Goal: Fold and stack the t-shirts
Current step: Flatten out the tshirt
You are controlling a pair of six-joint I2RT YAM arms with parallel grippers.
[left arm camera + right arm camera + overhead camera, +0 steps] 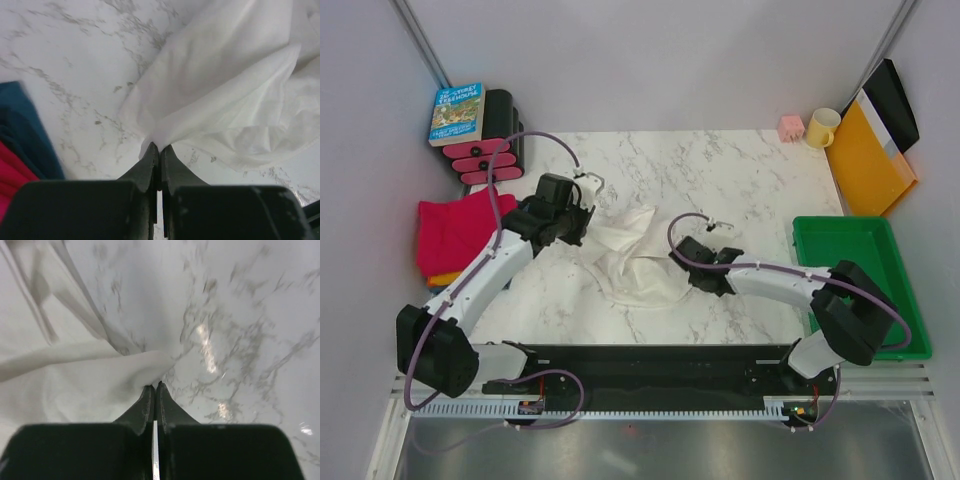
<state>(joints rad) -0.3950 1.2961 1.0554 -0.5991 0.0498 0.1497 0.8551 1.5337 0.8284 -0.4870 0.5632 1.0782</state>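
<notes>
The cream-white shirt (630, 258) is being held bunched and wrinkled on the marble table (750, 180), between the two arms. Its far-left edge is being pinched by the left gripper (160, 146), whose jaws are closed tight on a fold of cloth. Its right edge is being pinched likewise by the right gripper (154, 385), jaws shut with a thin fold caught at the very tips. Both bites are being judged shallow, since little fabric is being seen between the tips. The folded magenta-pink shirt (455, 228) is being seen at the table's left edge, on top of an orange one (443, 279), with a blue one (20, 127) showing beside it in the left wrist view. Risks being noted: if the shirt is being stretched apart for spreading, the thin cloth could be pulled out of one grip, because so little is being held. Several layers may be being gripped together, in which case the shirt would be opened twisted rather than flat. The left gripper is being worked near the folded shirts, so a leftward sweep could be knocking them out of order.
</notes>
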